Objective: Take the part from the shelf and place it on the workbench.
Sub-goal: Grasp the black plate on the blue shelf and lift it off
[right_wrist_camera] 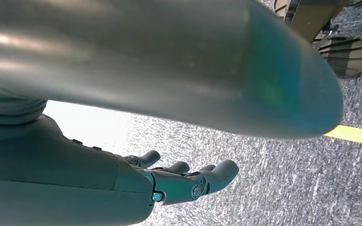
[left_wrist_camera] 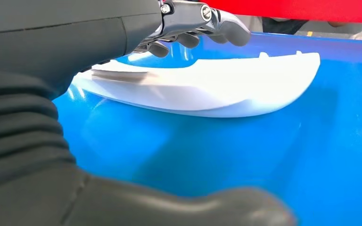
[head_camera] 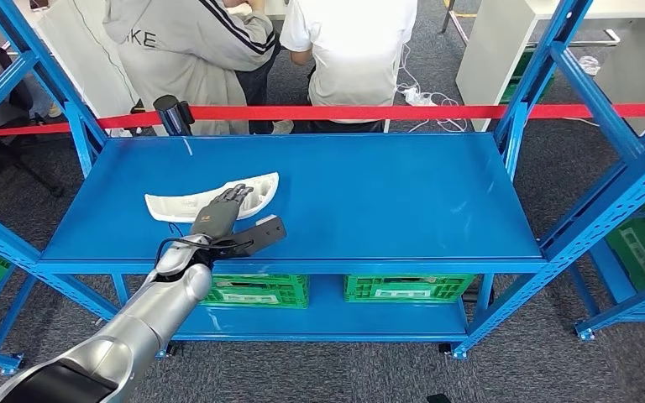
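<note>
Grey carpet runs under a blue metal shelf rack (head_camera: pixel 403 201), and a red barrier tape (head_camera: pixel 437 111) stretches behind its top shelf. On that top shelf, toward its left side, lies the long white curved plastic part (head_camera: pixel 186 204), flat on the blue surface. Reaching over it from the near edge is the left robot hand (head_camera: pixel 221 218): its dark fingers (left_wrist_camera: pixel 194 32) hang spread just above the part's upper edge, the thick thumb low on the near side, and nothing is grasped; whether the fingertips touch the plastic I cannot tell. Down by the floor, the right robot hand (right_wrist_camera: pixel 179 181) hangs released, fingers loosely apart, holding nothing. Two green plastic crates (head_camera: pixel 407 288) sit on the lower shelf. Beyond the tape sit two people, one in a grey jacket (head_camera: pixel 189 50), one in a white shirt (head_camera: pixel 353 46).
</note>
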Controlling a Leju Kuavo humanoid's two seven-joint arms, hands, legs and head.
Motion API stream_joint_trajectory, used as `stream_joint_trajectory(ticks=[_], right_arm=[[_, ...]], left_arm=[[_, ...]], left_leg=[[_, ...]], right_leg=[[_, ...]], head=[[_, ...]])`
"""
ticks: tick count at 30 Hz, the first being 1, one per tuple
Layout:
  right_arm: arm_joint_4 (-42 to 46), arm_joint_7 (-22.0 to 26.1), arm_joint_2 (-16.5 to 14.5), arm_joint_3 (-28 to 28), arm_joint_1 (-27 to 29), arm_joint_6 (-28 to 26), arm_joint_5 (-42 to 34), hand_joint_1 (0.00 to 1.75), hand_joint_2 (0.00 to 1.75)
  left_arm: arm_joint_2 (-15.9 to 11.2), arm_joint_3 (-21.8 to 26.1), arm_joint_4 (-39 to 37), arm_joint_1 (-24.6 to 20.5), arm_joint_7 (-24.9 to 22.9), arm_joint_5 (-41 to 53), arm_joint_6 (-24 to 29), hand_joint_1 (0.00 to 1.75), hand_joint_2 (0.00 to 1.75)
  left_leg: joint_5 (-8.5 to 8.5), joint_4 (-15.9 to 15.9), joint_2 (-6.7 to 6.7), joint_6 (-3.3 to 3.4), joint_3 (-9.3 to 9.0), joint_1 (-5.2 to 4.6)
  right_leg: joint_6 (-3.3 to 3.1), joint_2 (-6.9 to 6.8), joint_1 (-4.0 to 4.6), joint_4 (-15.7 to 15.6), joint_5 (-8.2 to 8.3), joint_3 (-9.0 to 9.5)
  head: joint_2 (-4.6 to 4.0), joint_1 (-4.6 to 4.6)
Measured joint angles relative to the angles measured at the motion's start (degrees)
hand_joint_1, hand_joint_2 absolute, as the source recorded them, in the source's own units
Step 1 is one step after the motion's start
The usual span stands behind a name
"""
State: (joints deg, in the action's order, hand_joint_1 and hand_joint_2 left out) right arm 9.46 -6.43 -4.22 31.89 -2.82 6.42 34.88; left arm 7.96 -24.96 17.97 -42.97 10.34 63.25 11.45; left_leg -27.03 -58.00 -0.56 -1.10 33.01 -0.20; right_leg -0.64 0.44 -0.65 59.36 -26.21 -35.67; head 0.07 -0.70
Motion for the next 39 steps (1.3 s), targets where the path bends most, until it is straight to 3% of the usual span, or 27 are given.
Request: stream_joint_trajectory(ticks=[7,12,18,19,22,23,39], right_arm=[[0.0,-0.16,0.0,0.04,0.01,0.01,0.24,0.0,0.0],[0.0,0.31,0.0,0.16,0.01,0.21,1.65,0.0,0.0],[0.0,0.11,0.0,0.19,-0.04,0.28,1.82,0.0,0.0],[0.0,0.01,0.0,0.2,-0.05,0.28,1.85,0.0,0.0],[0.0,-0.09,0.0,0.24,-0.06,0.26,1.87,0.0,0.0],[0.0,-0.1,0.0,0.25,-0.06,0.25,1.87,0.0,0.0],[0.0,0.06,0.0,0.35,-0.15,0.43,2.99,0.0,0.0]], left_arm=[[0.0,-0.36,0.0,0.01,-0.96,0.1,1.23,0.0,1.75],[-0.12,-3.56,-0.38,-0.32,-8.24,2.78,5.7,0.0,1.75],[-0.33,-5.1,-1.09,-1.27,-10.85,4.09,4.84,0.05,1.75],[-0.37,-5.31,-1.19,-1.35,-11.09,4.13,4.53,0.15,1.75],[-0.5,-5.6,-1.42,-1.4,-11.39,4.13,4.13,1.42,1.75],[-0.54,-5.68,-1.46,-1.4,-11.48,4.14,4.09,1.75,1.75],[-1.93,-5.84,-1.56,-1.57,-11.68,3.93,4.57,1.75,1.75]], left_leg=[[0.0,0.0,0.0,0.0,0.0,0.0],[0.0,-0.01,0.0,0.0,-0.01,0.0],[0.0,-0.01,0.0,0.0,-0.01,0.0],[0.0,-0.01,0.0,0.0,-0.01,0.0],[0.0,-0.01,0.0,0.0,-0.01,0.0],[0.0,-0.01,0.0,0.0,-0.01,0.0],[-0.01,-0.01,0.0,0.01,-0.08,0.0]], right_leg=[[0.0,0.0,0.0,0.0,0.0,0.0],[0.01,0.0,0.01,0.0,0.01,0.02],[0.01,0.0,0.01,0.0,0.01,0.03],[0.02,0.0,0.01,0.0,0.01,0.03],[0.02,0.0,0.01,-0.01,0.01,0.03],[0.02,0.0,0.01,-0.01,0.01,0.03],[0.02,-0.01,0.01,0.0,0.01,0.12]], head=[[0.0,0.0],[0.0,0.0],[0.0,0.0],[0.0,0.0],[0.0,0.0],[0.0,0.0],[0.0,0.0]])
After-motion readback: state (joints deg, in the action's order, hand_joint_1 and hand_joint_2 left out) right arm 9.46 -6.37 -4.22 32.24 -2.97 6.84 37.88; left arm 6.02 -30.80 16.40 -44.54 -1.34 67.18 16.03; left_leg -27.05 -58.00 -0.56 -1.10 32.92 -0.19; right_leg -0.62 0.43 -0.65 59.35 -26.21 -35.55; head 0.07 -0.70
